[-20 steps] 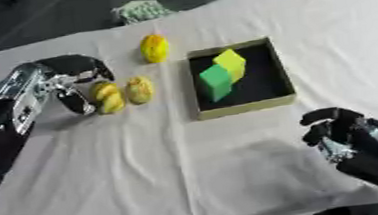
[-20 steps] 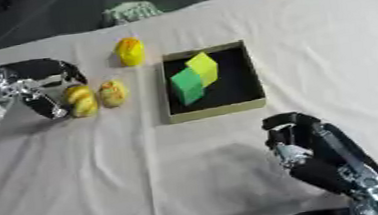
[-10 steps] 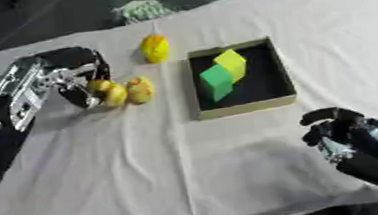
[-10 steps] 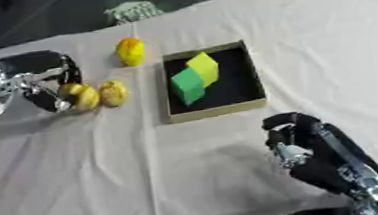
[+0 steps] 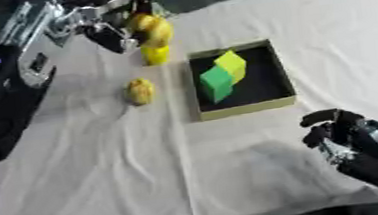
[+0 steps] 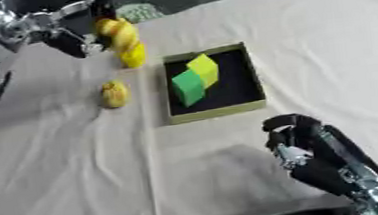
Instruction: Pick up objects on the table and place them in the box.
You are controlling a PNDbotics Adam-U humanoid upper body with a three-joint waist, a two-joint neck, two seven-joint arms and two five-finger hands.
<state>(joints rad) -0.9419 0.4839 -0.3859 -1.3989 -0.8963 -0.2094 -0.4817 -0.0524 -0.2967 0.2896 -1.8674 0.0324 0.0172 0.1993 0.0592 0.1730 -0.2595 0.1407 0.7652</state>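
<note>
Within the left hand [image 5: 109, 25] sat a curled-round yellow fruit [image 5: 151, 27], lifted; right of it, the box [image 5: 244, 107] held two blocks [image 5: 223, 75]. Two yellow objects [image 5: 141, 91] lay below, unpacked. Right hand [image 6: 297, 141] curled, empty.

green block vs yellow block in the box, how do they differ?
The green block is darker and sits nearer the camera, at the box's left side; the yellow block is lighter and sits behind it, toward the far end. The green block covers part of the yellow block's lower edge. Both lie inside the box, touching, cube-like and similar in size.
</note>
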